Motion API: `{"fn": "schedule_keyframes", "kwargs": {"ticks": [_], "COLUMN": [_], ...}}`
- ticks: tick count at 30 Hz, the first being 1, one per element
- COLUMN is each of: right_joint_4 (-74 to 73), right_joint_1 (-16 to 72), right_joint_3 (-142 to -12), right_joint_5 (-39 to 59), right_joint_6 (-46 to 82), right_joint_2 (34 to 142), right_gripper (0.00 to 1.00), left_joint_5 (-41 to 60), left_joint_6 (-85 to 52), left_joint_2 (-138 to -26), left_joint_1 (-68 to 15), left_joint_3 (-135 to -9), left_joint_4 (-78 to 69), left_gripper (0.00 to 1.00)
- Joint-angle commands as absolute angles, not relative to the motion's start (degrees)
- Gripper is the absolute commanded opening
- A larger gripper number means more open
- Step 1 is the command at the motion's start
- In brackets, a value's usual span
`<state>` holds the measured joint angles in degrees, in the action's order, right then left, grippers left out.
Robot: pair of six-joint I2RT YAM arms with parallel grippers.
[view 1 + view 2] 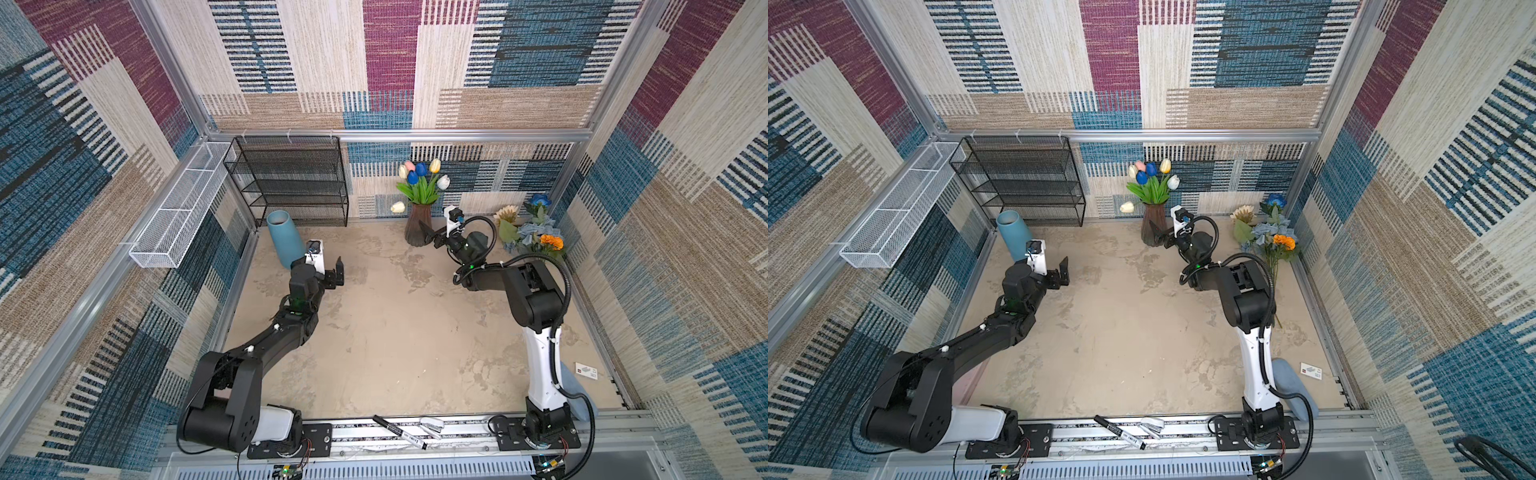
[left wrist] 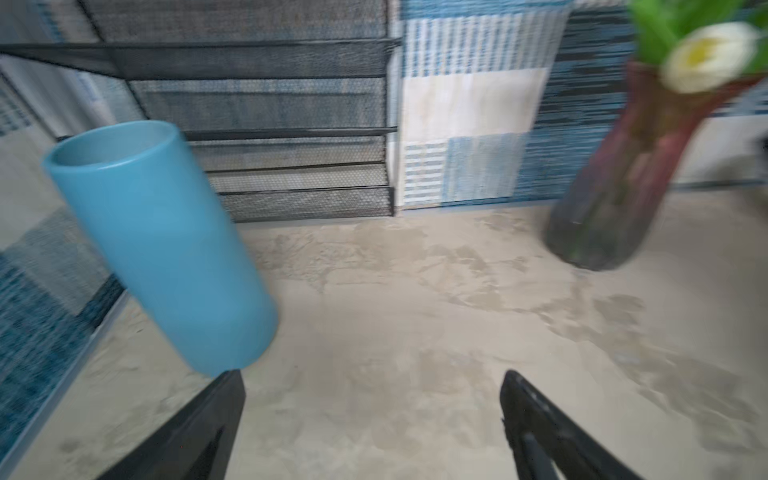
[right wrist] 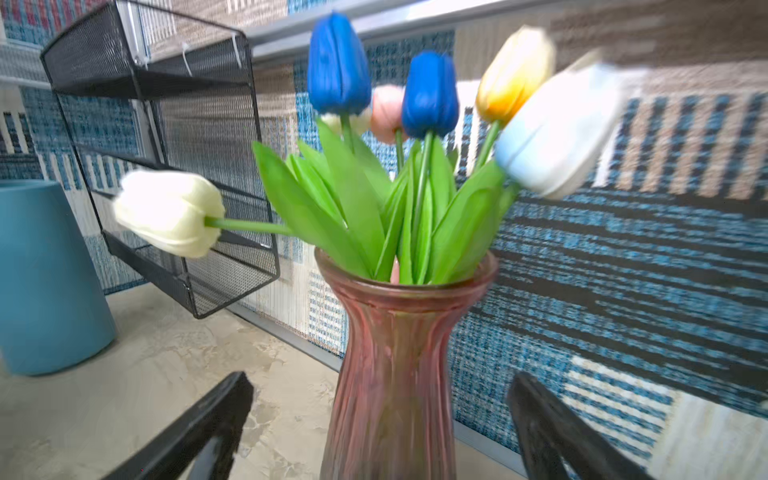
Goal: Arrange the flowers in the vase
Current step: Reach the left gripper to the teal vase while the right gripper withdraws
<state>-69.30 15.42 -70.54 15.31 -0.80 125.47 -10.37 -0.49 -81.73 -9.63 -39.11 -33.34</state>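
Note:
A ribbed pinkish glass vase (image 1: 417,226) (image 1: 1153,224) stands by the back wall and holds several tulips (image 1: 419,183) (image 3: 374,187): white, blue, pink and yellow, with green leaves. My right gripper (image 1: 430,237) (image 3: 380,382) is open just in front of the vase (image 3: 395,353), one finger on each side, touching nothing. More flowers lean in the far right corner: a cream sunflower (image 1: 507,214), a deep-blue rose (image 1: 539,201), a dusty-blue bunch (image 1: 536,232) and an orange bloom (image 1: 552,241). My left gripper (image 1: 334,274) (image 2: 374,382) hangs open and empty over the table.
A plain blue cylinder vase (image 1: 284,239) (image 2: 162,249) stands empty just beyond the left gripper. A black mesh shelf (image 1: 291,183) lines the back wall and a white wire basket (image 1: 178,208) hangs on the left wall. A marker pen (image 1: 399,432) lies on the front rail.

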Motion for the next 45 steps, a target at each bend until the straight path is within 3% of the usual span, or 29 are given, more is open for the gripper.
{"fn": "schedule_keyframes", "kwargs": {"ticks": [1,6,19,32,36,39,42,45], "right_joint_4": [-83.0,-83.7,-83.4,-72.8,-68.0,-65.5,-63.6,-62.2], "right_joint_1": [15.6,15.6,16.5,17.2,17.5,17.7,17.6,17.6], "right_joint_3": [-62.8,-54.6,-39.3,-33.0,-30.8,-28.5,-26.5,-25.1], "right_joint_5": [11.9,12.1,14.3,17.5,17.5,16.9,15.7,14.8], "right_joint_6": [1.7,3.0,5.7,5.2,3.8,3.6,3.4,3.0], "right_joint_2": [120.3,112.2,94.9,76.0,69.1,64.1,60.4,58.0], "right_gripper": [1.00,1.00,1.00,1.00,1.00,1.00,1.00,1.00], "left_joint_5": [-15.4,-20.6,-9.2,-6.8,-4.1,-3.1,-2.5,-1.8], "left_joint_6": [-2.7,-1.1,3.4,5.3,6.5,6.6,6.6,6.5], "left_joint_2": [-85.9,-91.6,-107.2,-118.6,-120.8,-121.2,-120.5,-119.0], "left_joint_1": [-6.7,-2.9,4.3,6.9,6.9,6.9,6.9,6.9], "left_joint_3": [-44.0,-51.0,-67.1,-77.9,-79.7,-79.3,-77.8,-75.7], "left_joint_4": [-30.0,-29.3,-35.6,-38.2,-38.9,-40.3,-42.0,-43.0], "left_gripper": [0.99,0.99,0.99,0.97,0.80,0.60,0.55,0.43]}}
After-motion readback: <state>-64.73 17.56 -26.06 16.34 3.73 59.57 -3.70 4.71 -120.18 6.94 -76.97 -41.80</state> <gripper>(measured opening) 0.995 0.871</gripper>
